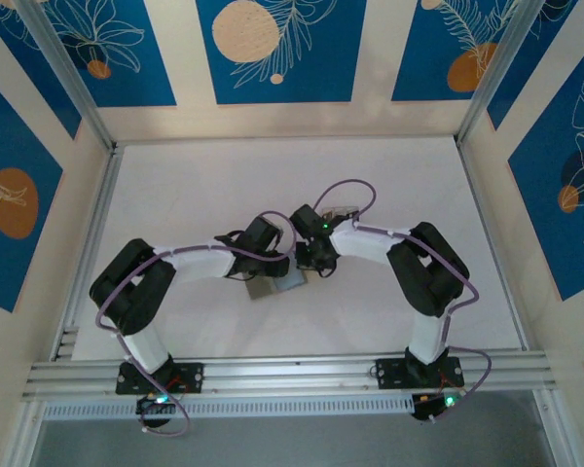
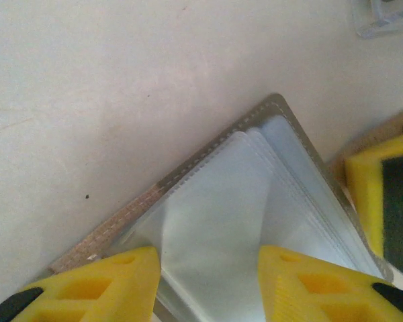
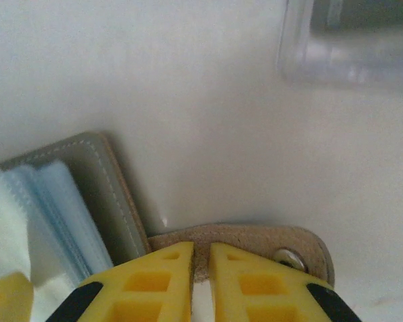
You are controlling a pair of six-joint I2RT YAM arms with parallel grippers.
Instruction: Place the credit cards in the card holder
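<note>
Open card holder (image 2: pixel 188 171) shows clear sleeves (image 2: pixel 235 215)

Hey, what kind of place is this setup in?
Probably a robot test cell rather than a home or shop: a left arm and right arm bolted to an aluminium rail at the edge of a white table, boxed in by blue wall panels.

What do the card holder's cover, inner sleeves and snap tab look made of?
The card holder cover looks like matte grey leather or faux leather, going by its stitched edge. The inner sleeves seem thin translucent plastic, bluish and layered. The snap tab looks like tan suede, fuzzy, with a shiny metal stud.
</note>
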